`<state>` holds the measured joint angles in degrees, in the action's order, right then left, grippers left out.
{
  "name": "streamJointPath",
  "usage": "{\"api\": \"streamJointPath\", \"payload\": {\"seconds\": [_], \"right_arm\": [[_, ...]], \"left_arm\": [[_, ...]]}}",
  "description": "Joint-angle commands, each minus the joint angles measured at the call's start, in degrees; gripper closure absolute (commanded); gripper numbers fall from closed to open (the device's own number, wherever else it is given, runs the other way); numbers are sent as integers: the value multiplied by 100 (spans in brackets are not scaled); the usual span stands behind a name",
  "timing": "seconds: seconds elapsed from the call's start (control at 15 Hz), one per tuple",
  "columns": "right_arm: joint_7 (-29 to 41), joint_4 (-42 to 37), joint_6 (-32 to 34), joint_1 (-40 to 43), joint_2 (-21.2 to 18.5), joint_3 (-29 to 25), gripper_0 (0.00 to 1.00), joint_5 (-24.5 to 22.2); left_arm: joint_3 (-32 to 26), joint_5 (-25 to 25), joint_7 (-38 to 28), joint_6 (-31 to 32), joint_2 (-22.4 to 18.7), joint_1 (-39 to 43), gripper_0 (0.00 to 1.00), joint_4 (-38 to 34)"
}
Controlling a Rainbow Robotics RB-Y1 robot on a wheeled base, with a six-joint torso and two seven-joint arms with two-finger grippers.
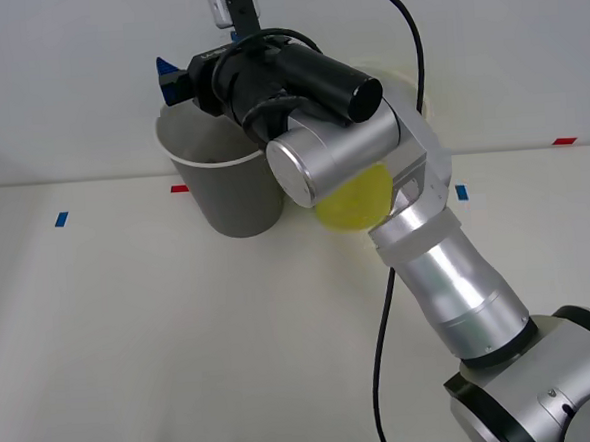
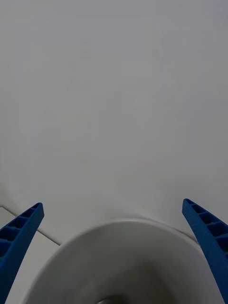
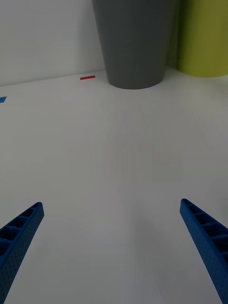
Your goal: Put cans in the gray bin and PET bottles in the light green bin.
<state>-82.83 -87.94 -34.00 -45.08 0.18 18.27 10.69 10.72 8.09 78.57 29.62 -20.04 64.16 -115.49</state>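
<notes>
The right arm [image 1: 448, 272] reaches up from 5 o'clock in the front view toward 11 o'clock, its wrist bent over the far end of the table [image 1: 131, 321]. The right gripper [image 2: 114, 247] hangs above the mouth of the gray bin [image 1: 228, 190], with 1 blue fingertip [image 1: 169, 70] poking out past the black wrist housing just above the bin's rim. In the right wrist view the 2 blue ribbed fingers [image 2: 21, 232] stand wide apart with nothing between them, and the bin's white rim and whitish inside sit directly under the gap, against the pale wall [image 2: 114, 95].

The gray bin stands at about 11 o'clock of the table's middle. The green bin [image 1: 354, 199] is just beside it at its 3 o'clock, mostly hidden behind the right arm's silver elbow joint, so that a yellow-green patch of its side and part of its pale rim are all that shows there.

The left gripper [image 3: 114, 247] is low over the table, facing both bins from well back. Its jaws are spread too, empty, with bare white tabletop between the fingers [image 3: 206, 237]. From this view the gray bin [image 3: 135, 42] rests on the table at 12 o'clock and the green bin [image 3: 204, 38] at 1 o'clock, the 2 close together. A red tape mark [image 3: 87, 77] lies on the table at the gray bin's 9 o'clock, and a blue mark [image 3: 2, 99] sits farther out the same way.

Whether a can lies in the gray bin I cannot tell.
</notes>
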Motion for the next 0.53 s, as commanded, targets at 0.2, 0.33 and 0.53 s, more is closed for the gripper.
{"api": "streamJointPath", "payload": {"seconds": [0.2,0.33,0.53], "right_arm": [[48,-1630,-2,1379,-387,344,0,-119],[57,-2192,7,1915,-475,361,0,-260],[74,-3142,16,2873,-809,414,0,-260]], "left_arm": [[0,0,0,0,0,0,0,0],[0,0,0,0,0,0,0,0],[0,0,0,0,0,0,0,0]]}}
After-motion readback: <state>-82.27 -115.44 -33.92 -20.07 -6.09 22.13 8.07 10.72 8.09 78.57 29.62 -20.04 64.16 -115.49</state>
